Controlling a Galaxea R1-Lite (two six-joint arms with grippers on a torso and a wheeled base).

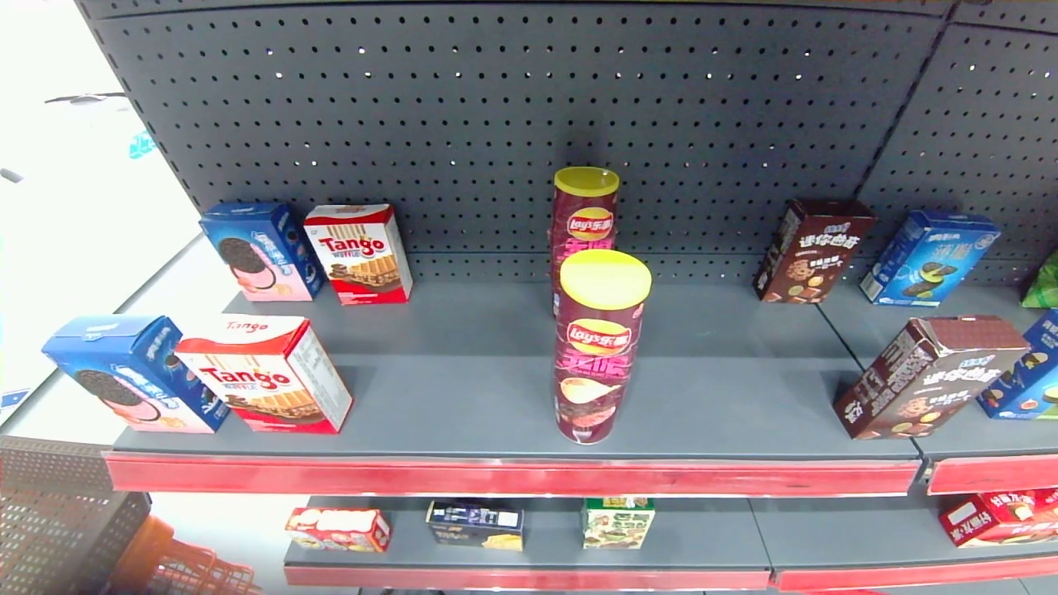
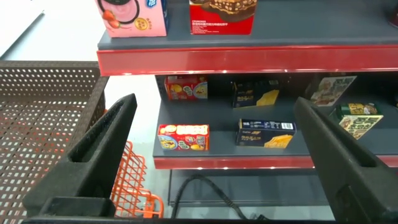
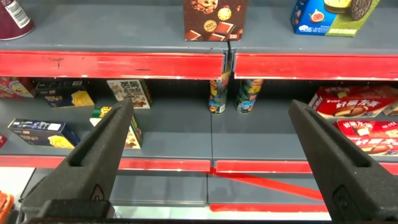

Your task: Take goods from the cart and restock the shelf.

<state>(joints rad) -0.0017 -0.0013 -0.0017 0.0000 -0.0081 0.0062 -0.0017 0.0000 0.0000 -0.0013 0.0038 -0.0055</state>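
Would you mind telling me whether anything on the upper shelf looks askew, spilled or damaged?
Nothing stands out. The two chip cans stand upright, one behind the other, the wafer boxes and chocolate boxes stand face-forward on the shelf, and nothing looks spilled or crushed.

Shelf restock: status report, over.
Left gripper open, empty. Right gripper open, empty. Front chip can upright on shelf. Orange basket low left.

Two tall chip cans [image 1: 597, 347] with yellow lids, upright, one behind the other. To their left, red-and-white wafer boxes [image 1: 264, 373] just beside blue cookie boxes [image 1: 132, 372]. To their right, upright brown biscuit boxes [image 1: 926, 376]. Low down, a looping black cable [image 2: 208, 180].
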